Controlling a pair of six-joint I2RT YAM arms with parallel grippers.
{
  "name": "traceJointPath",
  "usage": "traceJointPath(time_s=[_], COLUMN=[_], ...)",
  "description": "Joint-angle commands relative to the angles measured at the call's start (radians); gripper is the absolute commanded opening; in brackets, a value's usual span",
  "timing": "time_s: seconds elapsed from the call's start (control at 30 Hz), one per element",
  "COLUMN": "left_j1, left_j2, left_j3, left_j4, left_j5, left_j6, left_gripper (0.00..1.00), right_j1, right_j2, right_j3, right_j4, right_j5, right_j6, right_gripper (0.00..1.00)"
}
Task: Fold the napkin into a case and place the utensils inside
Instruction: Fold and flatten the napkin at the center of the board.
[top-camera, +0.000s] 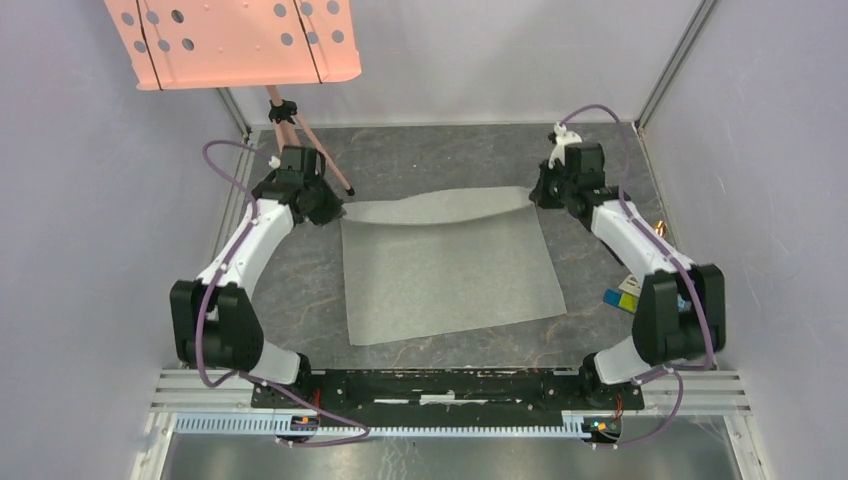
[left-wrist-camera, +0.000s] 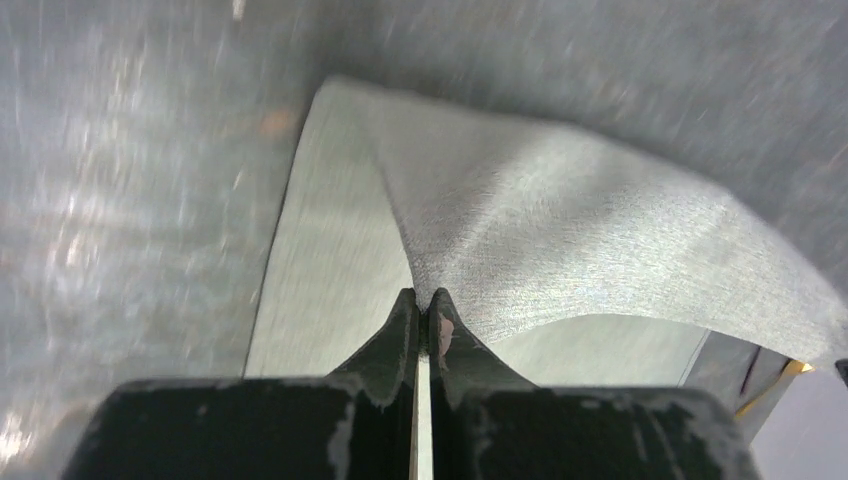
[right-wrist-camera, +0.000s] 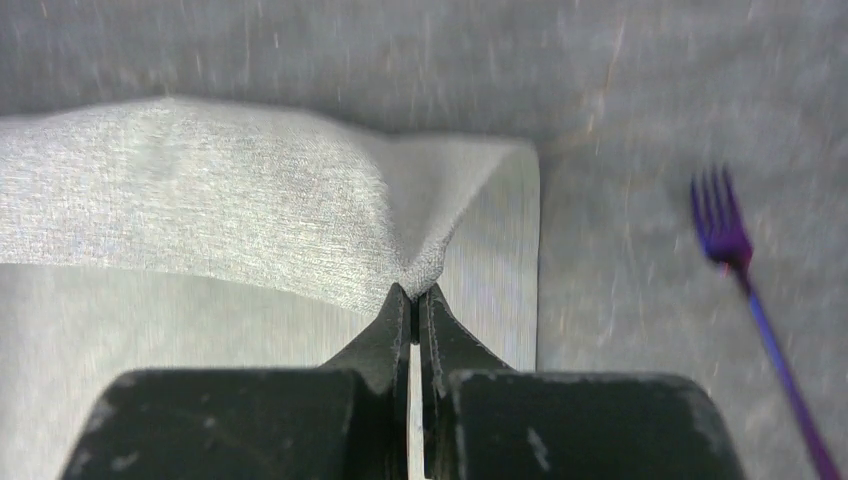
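Note:
The light grey napkin (top-camera: 450, 280) lies spread in the middle of the table, with its far edge lifted into a sagging strip between my two grippers. My left gripper (top-camera: 337, 210) is shut on the napkin's far left corner; in the left wrist view the cloth (left-wrist-camera: 560, 230) rises out of the pinched tips of that gripper (left-wrist-camera: 425, 297). My right gripper (top-camera: 534, 196) is shut on the far right corner (right-wrist-camera: 425, 262), its tips (right-wrist-camera: 412, 292) closed on the cloth. A purple fork (right-wrist-camera: 745, 280) lies on the table to the right of the napkin. A gold spoon bowl (top-camera: 660, 228) peeks out beside my right arm.
A salmon-pink perforated panel (top-camera: 235, 40) on a thin stand (top-camera: 305, 135) hangs over the far left corner. Colourful toy blocks (top-camera: 624, 293) sit partly hidden under my right arm. Grey walls close the table on the left, right and back.

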Motion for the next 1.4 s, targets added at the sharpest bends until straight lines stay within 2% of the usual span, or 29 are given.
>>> traceJointPath(time_s=[0.0, 0.1, 0.13, 0.2, 0.4, 0.6, 0.97, 1.1, 1.37], left_j1=[0.002, -0.005, -0.014, -0.026, -0.146, -0.225, -0.241, -0.242, -0.269], left_j2=[-0.187, -0.302, -0.372, -0.438, -0.579, -0.614, -0.641, -0.603, -0.516], left_j3=[-0.195, -0.361, -0.459, -0.546, -0.663, -0.668, -0.701, -0.723, -0.719], left_j4=[-0.069, -0.116, -0.158, -0.178, -0.205, -0.319, -0.386, -0.379, -0.360], left_j5=[0.109, 0.166, 0.217, 0.252, 0.243, 0.134, 0.109, 0.109, 0.079], left_j6=[0.010, -0.025, -0.053, -0.102, -0.231, -0.271, -0.336, -0.361, -0.378], left_gripper=[0.02, 0.02, 0.02, 0.02, 0.02, 0.02, 0.02, 0.02, 0.02], right_j1=[-0.005, -0.005, -0.006, -0.007, -0.006, -0.007, -0.006, -0.006, -0.006], right_j2=[-0.206, -0.321, -0.401, -0.458, -0.542, -0.582, -0.665, -0.673, -0.645], right_j3=[-0.199, -0.342, -0.432, -0.498, -0.566, -0.581, -0.609, -0.677, -0.754], right_j4=[-0.033, -0.112, -0.162, -0.182, -0.246, -0.278, -0.341, -0.317, -0.240], right_j5=[-0.037, -0.013, -0.005, -0.014, 0.058, 0.069, 0.065, 0.023, 0.050], right_j6=[-0.006, -0.022, -0.028, -0.023, -0.032, -0.027, 0.025, 0.078, 0.104], right_gripper=[0.00, 0.00, 0.00, 0.00, 0.00, 0.00, 0.00, 0.00, 0.00])
